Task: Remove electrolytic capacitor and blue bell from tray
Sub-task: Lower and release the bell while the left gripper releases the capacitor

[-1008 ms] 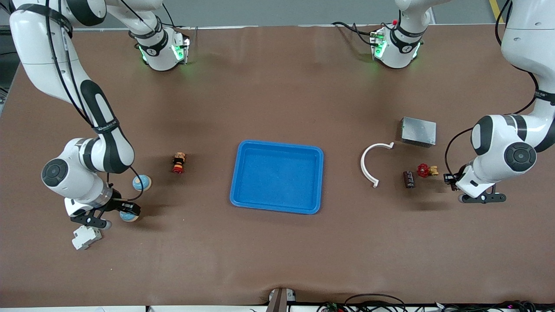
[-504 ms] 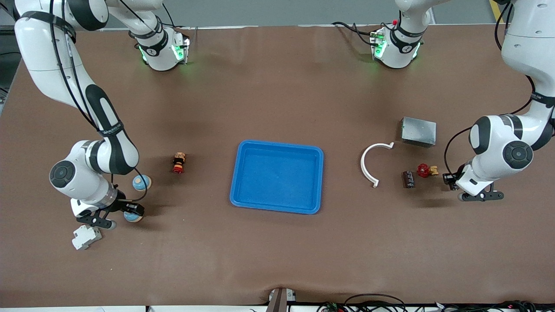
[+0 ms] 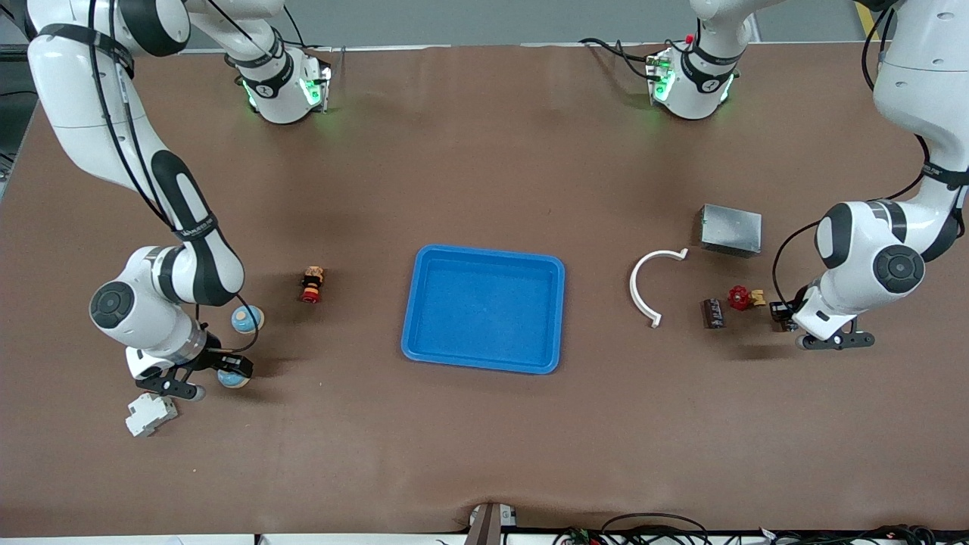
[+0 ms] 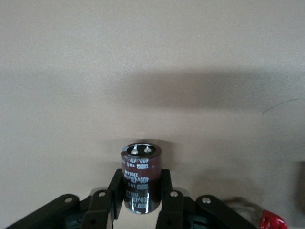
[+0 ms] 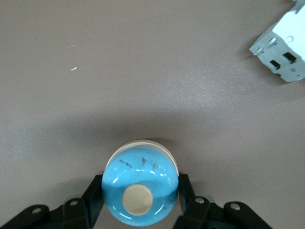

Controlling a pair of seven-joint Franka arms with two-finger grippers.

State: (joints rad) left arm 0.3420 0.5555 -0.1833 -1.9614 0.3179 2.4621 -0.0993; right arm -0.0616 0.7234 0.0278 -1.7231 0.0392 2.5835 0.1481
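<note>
A dark maroon capacitor (image 4: 140,167) stands upright between the black fingers (image 4: 116,185) of my left gripper (image 4: 140,183), which is shut on it. In the front view that left gripper (image 3: 780,312) hangs low over the table beside a red valve (image 3: 739,297). My right gripper (image 5: 140,183) is shut on a glossy blue bell (image 5: 140,191) with a cream button on top. It holds the bell (image 3: 233,377) low over the table at the right arm's end, beside a white block (image 3: 150,414).
A blue tray (image 3: 484,367) lies mid-table. A second blue bell (image 3: 246,319) and a red-and-yellow part (image 3: 311,284) lie at the right arm's end. A second capacitor (image 3: 712,312), a white curved piece (image 3: 640,284) and a metal box (image 3: 730,229) lie at the left arm's end.
Both grippers have sunk a little toward the table with their loads. The grips look unchanged.
</note>
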